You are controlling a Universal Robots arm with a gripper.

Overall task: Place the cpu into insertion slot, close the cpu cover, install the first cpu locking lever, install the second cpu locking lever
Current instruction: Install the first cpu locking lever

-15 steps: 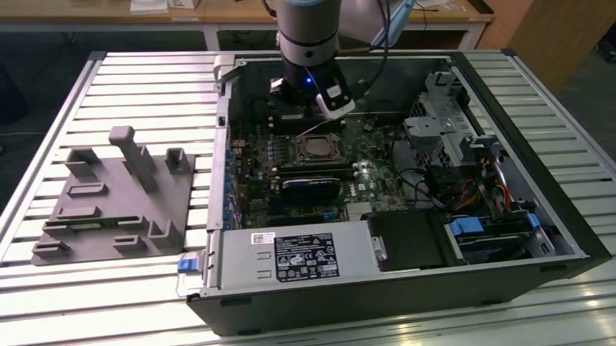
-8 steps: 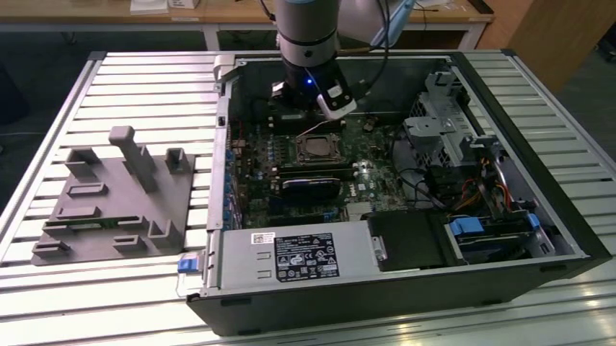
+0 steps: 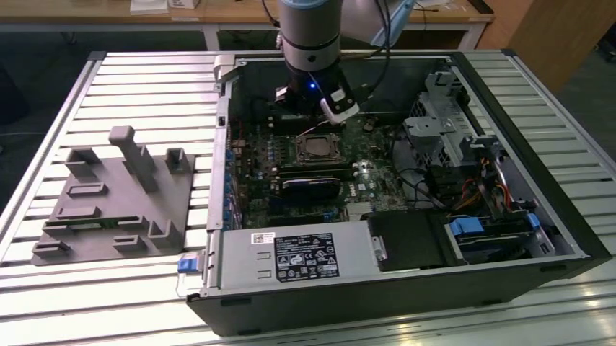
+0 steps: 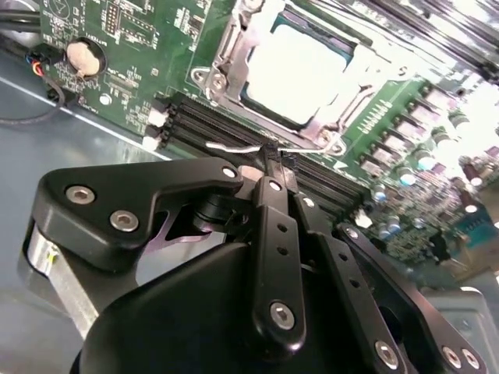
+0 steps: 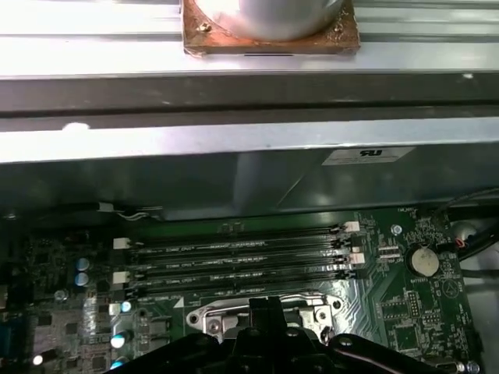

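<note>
Second wrist view — cpu (image 4: 300, 66) beneath cover (image 4: 230, 54)

One cpu (image 4: 300, 74), several black memory slots (image 5: 234, 253) and one coin battery (image 5: 422, 261) sit on one green motherboard (image 5: 405, 312) inside one open computer case (image 3: 405, 295), beside one grey fixture tray (image 3: 106, 209).

room above insertion slot (image 3: 316, 149): open | memory slots (image 5: 234, 261): alongside | drive cage (image 3: 438, 133): exterior view's right

**Room round the slatted table**

I've got a slatted metal table (image 3: 144, 72), w/ bright glare on its near slats. Behind it: wooden bench (image 3: 231, 14) on white legs (image 3: 209, 36), papers (image 3: 164, 6) on top. Off its far corner, exterior view's right: wooden cabinet (image 3: 558, 29). Dark floor (image 3: 39, 54) around it.
</note>
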